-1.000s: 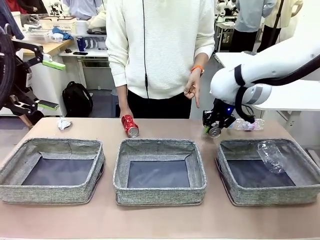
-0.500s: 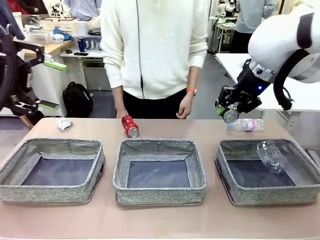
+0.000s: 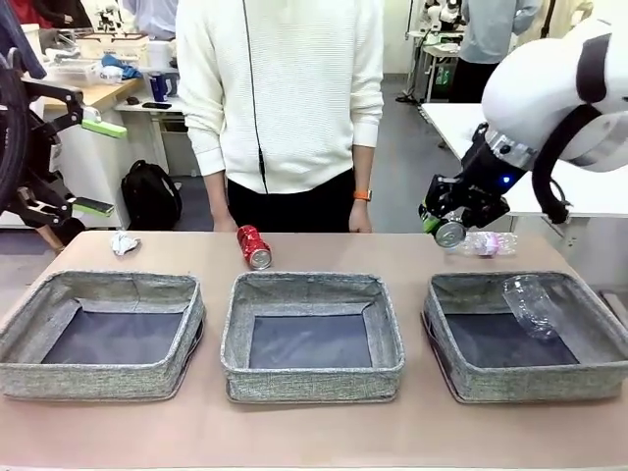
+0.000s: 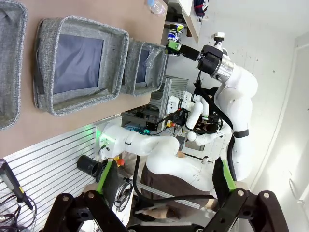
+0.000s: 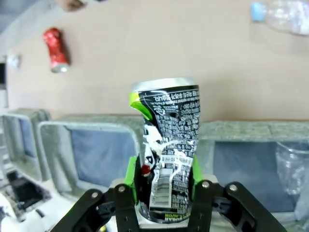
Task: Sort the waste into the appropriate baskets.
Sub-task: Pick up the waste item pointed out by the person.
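Crushed dark printed can (image 5: pixel 170 130) pinched between the green pads of the right black gripper (image 3: pixel 444 224), long axis along the fingers, held above the table near the right grey woven basket (image 3: pixel 481 285). Probably bound for the middle grey woven basket (image 3: pixel 312 285), 1 bin to the claw's left. Left gripper (image 3: pixel 93 167) spread, well apart.

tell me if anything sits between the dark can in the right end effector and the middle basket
Nothing visible does. The right end effector holds the dark can aloft; the middle basket lies open and empty, the red can outside its far rim.
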You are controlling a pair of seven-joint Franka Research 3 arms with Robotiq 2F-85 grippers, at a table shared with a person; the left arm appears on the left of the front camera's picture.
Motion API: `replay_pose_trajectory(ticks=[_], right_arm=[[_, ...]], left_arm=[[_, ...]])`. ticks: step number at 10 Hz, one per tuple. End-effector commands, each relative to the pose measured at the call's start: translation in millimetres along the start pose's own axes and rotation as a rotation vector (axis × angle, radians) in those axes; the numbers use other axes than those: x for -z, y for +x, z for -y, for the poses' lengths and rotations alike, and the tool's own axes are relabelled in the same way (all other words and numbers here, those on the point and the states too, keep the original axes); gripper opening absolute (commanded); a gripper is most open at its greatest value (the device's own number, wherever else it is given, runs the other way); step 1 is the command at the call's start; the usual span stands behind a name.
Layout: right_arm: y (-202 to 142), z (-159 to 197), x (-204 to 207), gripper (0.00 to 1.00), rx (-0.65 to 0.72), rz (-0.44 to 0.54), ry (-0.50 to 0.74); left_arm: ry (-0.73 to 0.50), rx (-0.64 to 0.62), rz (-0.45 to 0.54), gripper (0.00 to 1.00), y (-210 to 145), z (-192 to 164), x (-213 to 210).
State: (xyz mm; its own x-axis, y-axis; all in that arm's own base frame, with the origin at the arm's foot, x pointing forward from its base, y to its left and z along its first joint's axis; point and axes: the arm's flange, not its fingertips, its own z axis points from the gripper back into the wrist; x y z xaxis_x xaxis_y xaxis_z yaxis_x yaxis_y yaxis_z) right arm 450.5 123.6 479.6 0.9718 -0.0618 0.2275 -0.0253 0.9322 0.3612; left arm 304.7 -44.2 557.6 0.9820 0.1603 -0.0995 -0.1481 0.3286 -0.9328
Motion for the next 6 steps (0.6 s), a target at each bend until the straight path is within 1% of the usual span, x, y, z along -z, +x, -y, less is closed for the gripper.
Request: replay_pose_trajectory(ticks=[1, 2, 3, 4, 5, 6], right_arm=[[-4, -71, -46, 0.47, -0.048, 0.010, -0.006], [-10, -116, -70, 0.47, -0.090, 0.005, -0.021], [-17, -157, -88, 0.47, -0.010, 0.050, -0.132], [-20, -186, -108, 0.47, -0.033, 0.025, -0.141], [-23, -210, -120, 0.47, -0.040, 0.019, -0.123], [-28, -229, -129, 0.47, -0.076, 0.007, -0.091]], left_arm=[[-0.019, -0.008, -0.001, 1.00, -2, 3, -1], [-0.019, -0.008, -0.001, 1.00, -2, 3, -1], [-0.019, -0.008, -0.001, 1.00, -2, 3, -1], [-0.019, -0.008, -0.001, 1.00, -2, 3, -1], [-0.019, -0.008, -0.001, 1.00, -2, 3, -1], [-0.019, -0.008, -0.001, 1.00, -2, 3, -1]])
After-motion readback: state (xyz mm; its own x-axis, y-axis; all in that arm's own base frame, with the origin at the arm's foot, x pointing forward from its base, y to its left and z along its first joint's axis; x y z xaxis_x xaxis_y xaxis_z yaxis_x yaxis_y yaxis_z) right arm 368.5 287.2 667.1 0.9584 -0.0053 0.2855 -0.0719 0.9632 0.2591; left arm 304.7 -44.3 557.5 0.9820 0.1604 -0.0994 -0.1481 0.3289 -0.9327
